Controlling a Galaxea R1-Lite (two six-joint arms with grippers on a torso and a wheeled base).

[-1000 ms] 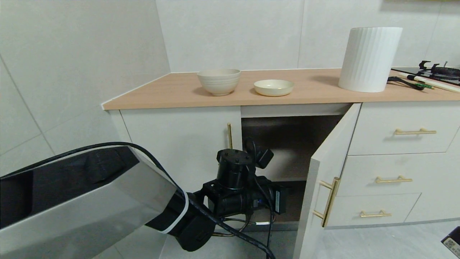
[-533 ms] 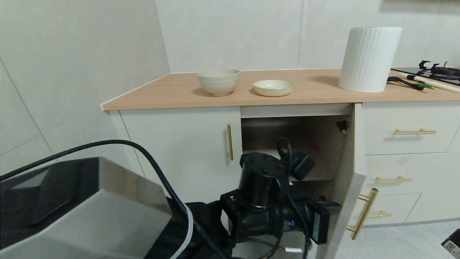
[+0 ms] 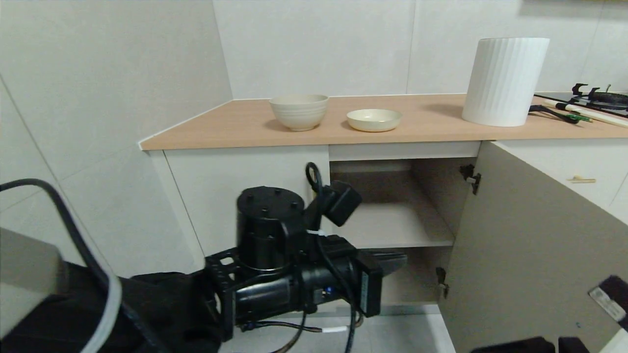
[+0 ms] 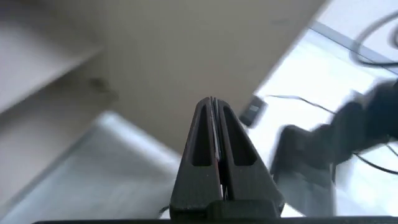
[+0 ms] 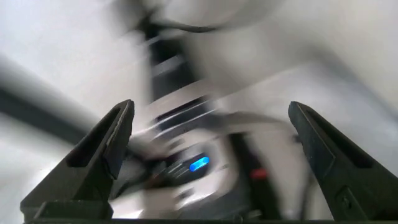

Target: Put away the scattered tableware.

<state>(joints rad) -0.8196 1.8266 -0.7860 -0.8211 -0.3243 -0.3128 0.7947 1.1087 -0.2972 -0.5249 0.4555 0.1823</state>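
Note:
A cream ribbed bowl (image 3: 299,112) and a shallow cream dish (image 3: 374,119) stand side by side on the wooden countertop (image 3: 221,132). Below them the cabinet is open, with a bare shelf (image 3: 392,225) inside. My left gripper (image 3: 398,258) hangs low in front of the cabinet's lower opening, pointing toward the open door. In the left wrist view the left gripper (image 4: 212,106) is shut with nothing in it. The right gripper (image 5: 211,124) is open, its fingers wide apart and nothing between them.
The cabinet door (image 3: 530,245) stands swung far out on the right. A tall white ribbed container (image 3: 505,81) sits on the counter's right part, with dark utensils (image 3: 564,113) beyond it. A drawer front with a gold handle (image 3: 581,180) shows past the door.
The cabinet door has swung from partly open to wide open. My left arm first followed the door to the right, then drew back left and away from it.

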